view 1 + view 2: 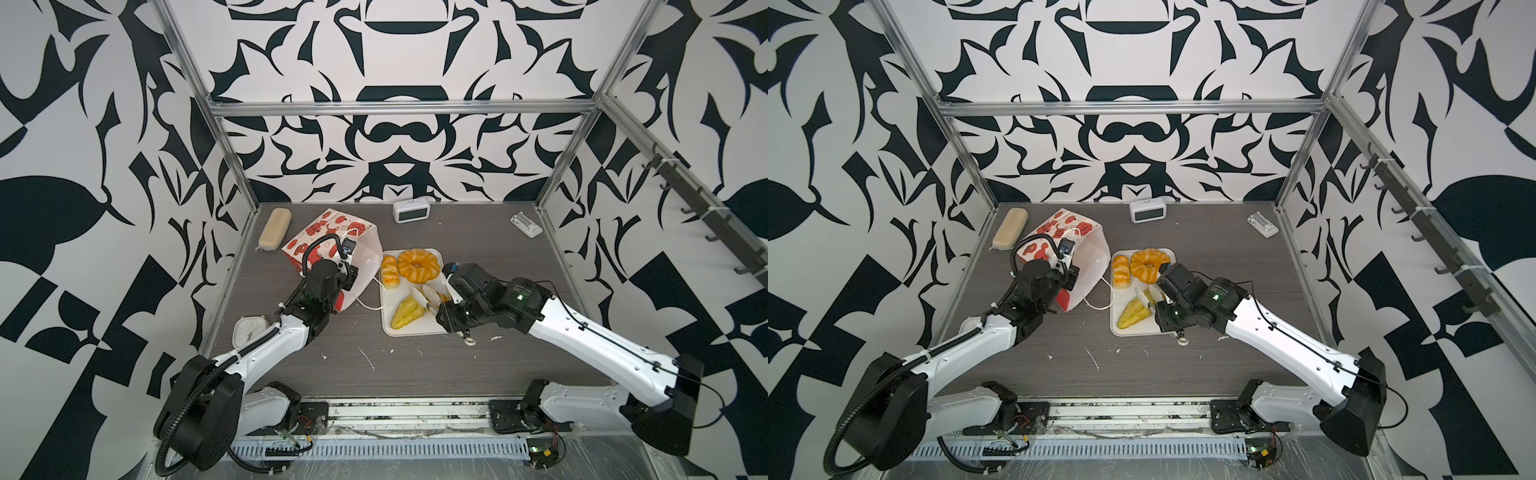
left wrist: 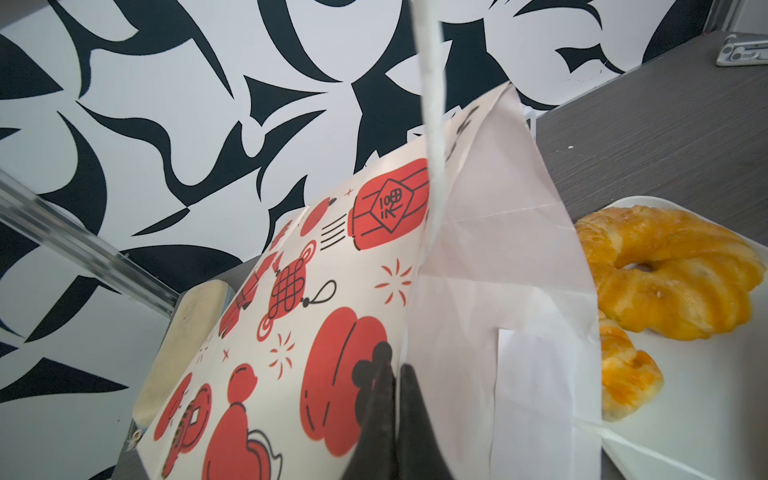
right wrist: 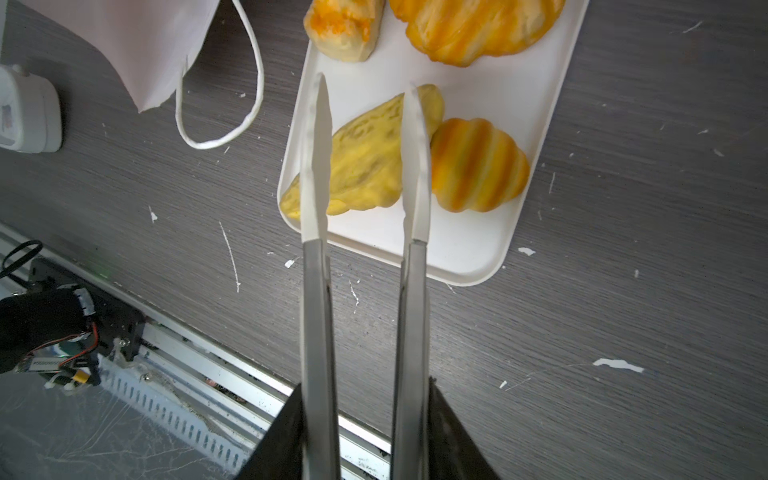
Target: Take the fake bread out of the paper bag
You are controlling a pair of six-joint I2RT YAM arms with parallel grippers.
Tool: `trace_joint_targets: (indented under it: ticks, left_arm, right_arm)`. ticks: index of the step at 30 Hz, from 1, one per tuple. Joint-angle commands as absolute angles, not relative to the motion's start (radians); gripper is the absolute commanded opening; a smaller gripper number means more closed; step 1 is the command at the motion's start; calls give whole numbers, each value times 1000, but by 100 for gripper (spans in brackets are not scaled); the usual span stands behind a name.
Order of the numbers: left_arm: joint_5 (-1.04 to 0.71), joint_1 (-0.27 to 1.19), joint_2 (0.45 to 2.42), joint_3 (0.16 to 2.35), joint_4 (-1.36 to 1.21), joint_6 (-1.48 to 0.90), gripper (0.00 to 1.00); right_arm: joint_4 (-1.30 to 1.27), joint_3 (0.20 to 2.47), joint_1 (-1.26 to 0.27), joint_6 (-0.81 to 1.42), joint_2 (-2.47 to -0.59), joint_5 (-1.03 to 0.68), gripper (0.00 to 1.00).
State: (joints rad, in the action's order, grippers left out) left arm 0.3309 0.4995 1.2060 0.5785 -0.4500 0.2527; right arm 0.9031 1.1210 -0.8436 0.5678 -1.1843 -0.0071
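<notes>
Grey desk (image 1: pixel 374 374): left pincer (image 2: pixel 392 370) pinches the paper bag (image 2: pixel 311 291), right pincer (image 3: pixel 365 390) grips tongs (image 3: pixel 316 291) spread around a croissant (image 3: pixel 365 166). Best lift them straight up.

4 pcs of fake bread (image 1: pixel 1144 275) are counted on 1 white tray (image 3: pixel 469 249): 1 ring loaf (image 1: pixel 415 276), 1 ridged roll (image 1: pixel 389 271), 1 pale croissant (image 3: pixel 365 166), 1 orange-striped croissant (image 3: pixel 478 164). 1 paper bag (image 1: pixel 328 232) w/ 2 cord handles (image 2: pixel 432 83) is seen. 2 clocks are noted: 1 digital clock (image 1: pixel 410 211), 1 analog clock (image 1: pixel 248 331). Also counted: 1 beige case (image 1: pixel 274 229), 1 small white device (image 1: pixel 526 225), 1 pr of tongs (image 3: pixel 316 270).
</notes>
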Motion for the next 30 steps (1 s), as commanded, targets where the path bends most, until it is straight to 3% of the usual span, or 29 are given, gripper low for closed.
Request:
trace_joint_targets:
  ticks: [1, 7, 12, 17, 30]
  left_arm:
    - [318, 499, 1213, 570, -488, 234, 4]
    - [319, 499, 1213, 572, -483, 236, 4]
    - [327, 499, 1210, 574, -482, 242, 4]
    - [322, 499, 1224, 580, -483, 244, 4]
    - [319, 499, 1208, 578, -476, 242, 4]
  right_arm:
    - [902, 1134, -839, 552, -1131, 105, 44]
    - [914, 1111, -836, 577, -1076, 57, 42]
    - [917, 1017, -836, 644, -991, -77, 29]
    - [897, 909, -837, 705, -927, -116, 26]
    - [766, 859, -839, 669, -1039, -193, 24]
